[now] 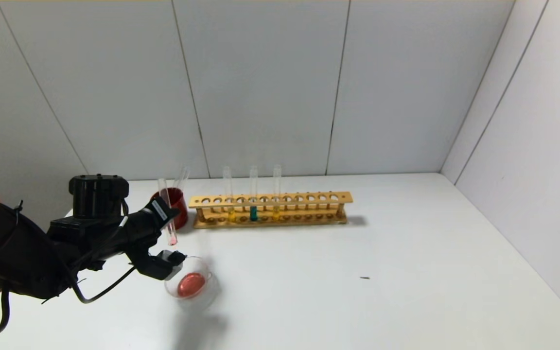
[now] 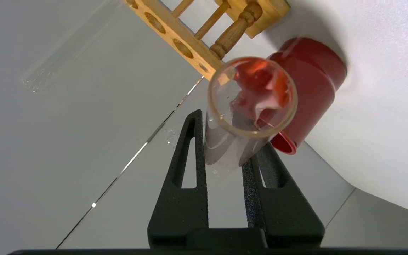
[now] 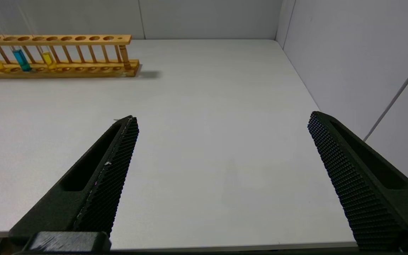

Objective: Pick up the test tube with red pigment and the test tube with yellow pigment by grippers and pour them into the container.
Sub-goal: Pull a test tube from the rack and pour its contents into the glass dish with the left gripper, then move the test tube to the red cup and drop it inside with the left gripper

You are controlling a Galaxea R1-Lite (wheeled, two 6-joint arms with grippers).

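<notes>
Red-pigment tube — nearly upright above the glass container, which holds red liquid.

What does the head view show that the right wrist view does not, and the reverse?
Head view only: the left gripper holding the test tube with red pigment above the container, which holds red liquid; a dark red cup behind.

Right wrist view only: the right gripper, open above the table.

Both: the wooden rack with yellow and teal tubes.

The left tool hides part of the container's rim.
</notes>
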